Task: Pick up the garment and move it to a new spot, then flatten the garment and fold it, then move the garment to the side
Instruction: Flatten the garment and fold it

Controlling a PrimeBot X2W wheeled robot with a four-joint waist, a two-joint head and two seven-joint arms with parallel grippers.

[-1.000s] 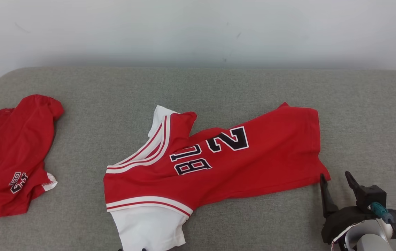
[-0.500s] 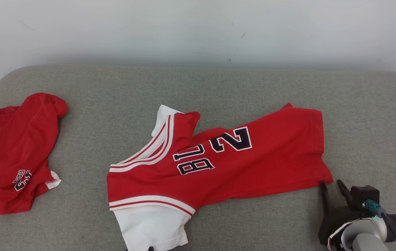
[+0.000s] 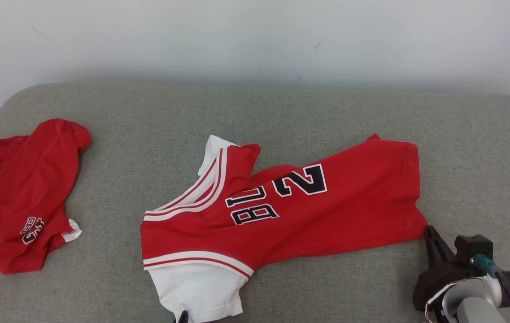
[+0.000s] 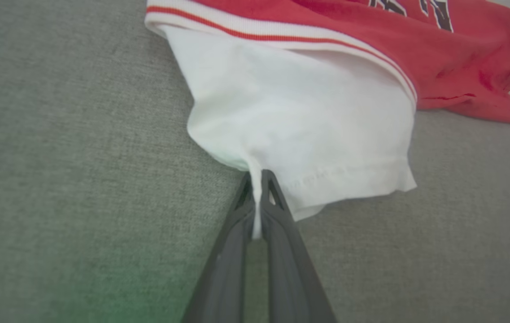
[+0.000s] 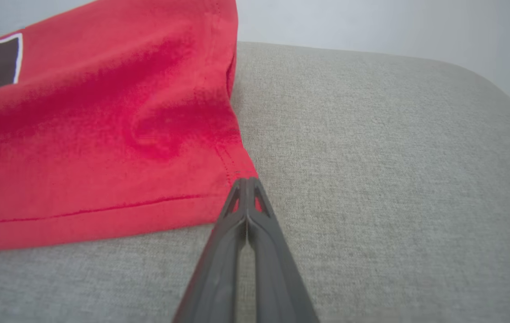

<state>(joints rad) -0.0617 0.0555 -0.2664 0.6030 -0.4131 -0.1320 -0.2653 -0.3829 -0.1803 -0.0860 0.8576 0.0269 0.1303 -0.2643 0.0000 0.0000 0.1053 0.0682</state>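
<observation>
The garment (image 3: 304, 211) is a red jersey with dark numbers and a white sleeve, lying spread across the middle of the grey cushion. In the left wrist view my left gripper (image 4: 258, 177) is shut on the edge of the white sleeve (image 4: 299, 112), with a fold of white cloth pinched between the fingers. Its tip (image 3: 183, 316) barely shows at the bottom edge of the head view. My right gripper (image 5: 246, 180) is shut on the lower right hem corner of the red cloth (image 5: 102, 134), and it sits at the jersey's right corner (image 3: 429, 229) in the head view.
A second red garment (image 3: 17, 197) lies crumpled at the far left of the grey cushion (image 3: 281, 112). The cushion's rounded left end is near it. A white wall (image 3: 255, 36) runs behind. Bare cushion lies to the right of the jersey.
Both grippers went from open to shut. The right gripper moved up to the jersey's hem corner and closed there. The head camera shifted slightly.
</observation>
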